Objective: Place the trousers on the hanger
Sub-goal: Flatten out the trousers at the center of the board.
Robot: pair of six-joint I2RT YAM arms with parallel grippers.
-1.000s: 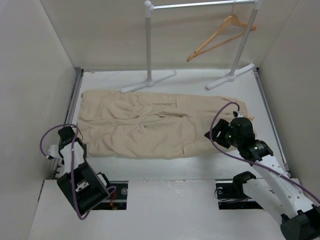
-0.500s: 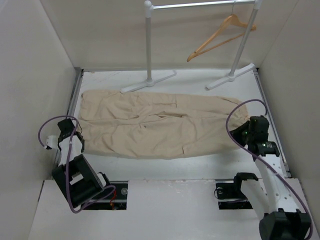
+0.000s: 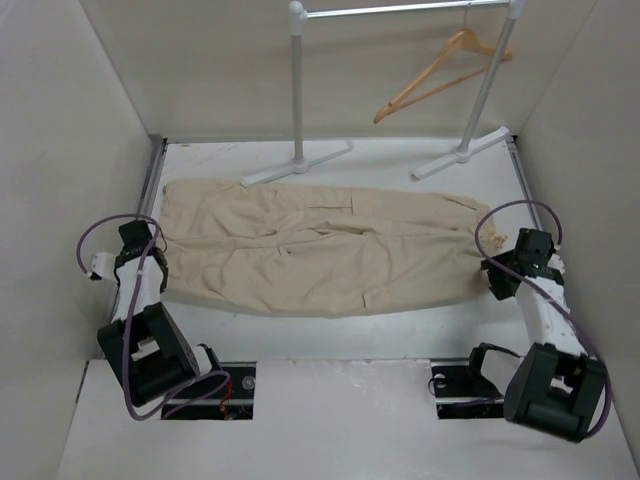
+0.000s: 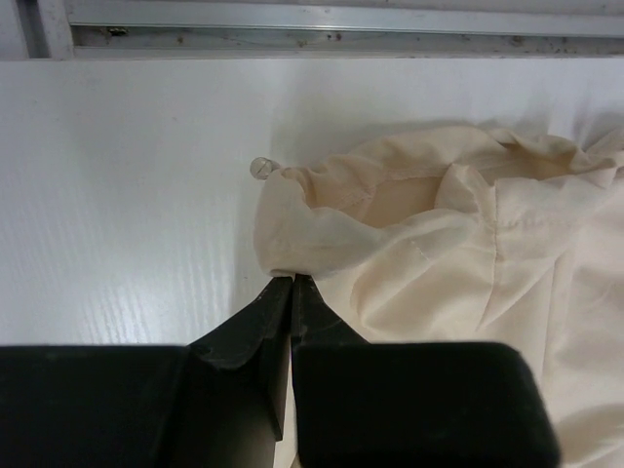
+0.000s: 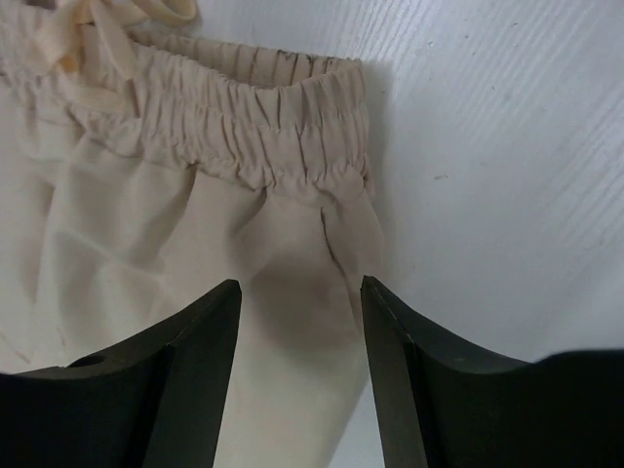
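The beige trousers (image 3: 320, 250) lie flat across the table, leg cuffs to the left and waist to the right. My left gripper (image 3: 153, 283) is at the near-left cuff. In the left wrist view its jaws (image 4: 291, 281) are shut, and the tips pinch the edge of the cuff hem (image 4: 322, 234). My right gripper (image 3: 497, 278) is at the waist end. Seen from the right wrist, it (image 5: 300, 285) stands open, with the cloth below the elastic waistband (image 5: 244, 127) between its fingers. The wooden hanger (image 3: 445, 72) hangs tilted on the rack rail at the back right.
The white garment rack stands at the back, with its posts (image 3: 297, 90) (image 3: 487, 85) and feet (image 3: 296, 163) on the table just beyond the trousers. White walls close in left and right. A metal rail (image 4: 322, 37) edges the table.
My left gripper has shut at the cuff corner. My right arm has swung outward to the right, to the waistband's end.
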